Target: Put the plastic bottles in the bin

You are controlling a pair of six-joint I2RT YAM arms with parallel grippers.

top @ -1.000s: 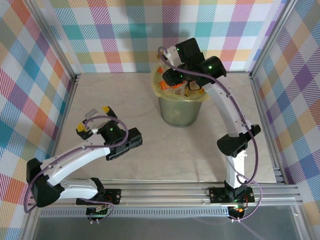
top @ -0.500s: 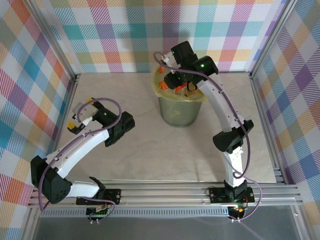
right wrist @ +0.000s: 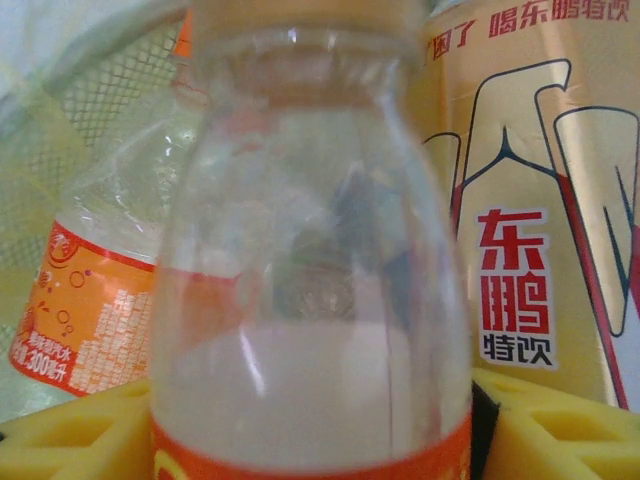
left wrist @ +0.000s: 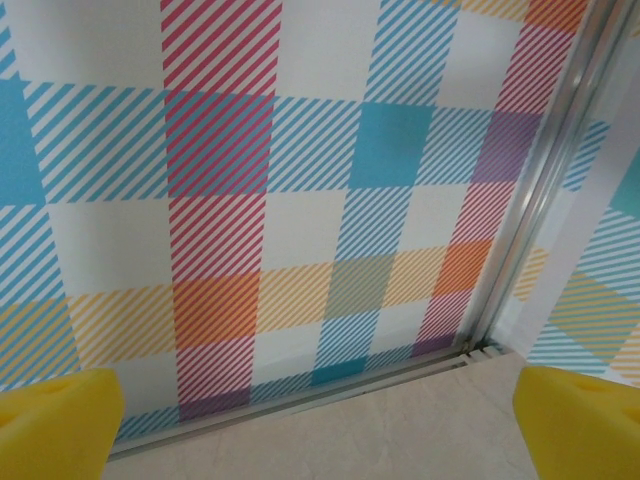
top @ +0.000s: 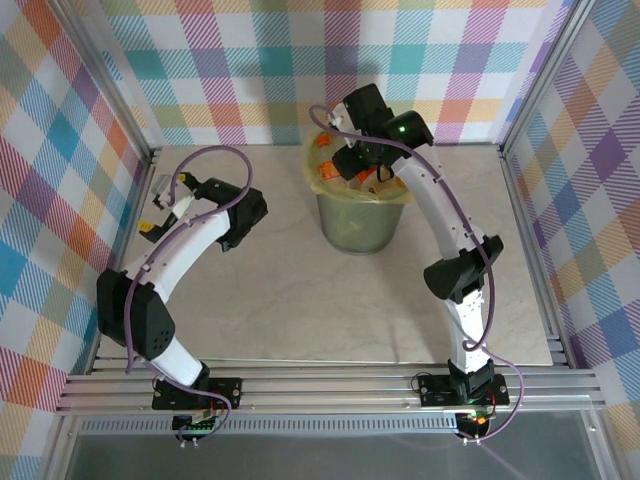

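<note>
Our right tool [top: 352, 162] hangs over the mouth of the bin [top: 360, 228], which stands at the far middle of the desk [top: 270, 300]. In the wrist view its yellow fingers [right wrist: 70, 440] flank the lower body of a clear bottle with an orange band [right wrist: 310, 300]. The bottle sits close between them with a thin dark sliver on one side, and we cannot tell whether they clamp it or have let go. Just behind it lie an orange-labelled bottle [right wrist: 95, 320] and a gold bottle with red Chinese lettering [right wrist: 540, 200], down inside the yellowish liner [top: 318, 178]. The right arm rises from its near base, bends at the elbow and arcs forward to the bin's rim. Our left tool [top: 165, 205] is spread wide, its yellow fingertips [left wrist: 50, 425] far apart with nothing between them, facing the plaid wall [left wrist: 300, 200] and an aluminium post [left wrist: 540, 190]. The left arm reaches to the desk's far-left side, well apart from the bin.
</note>
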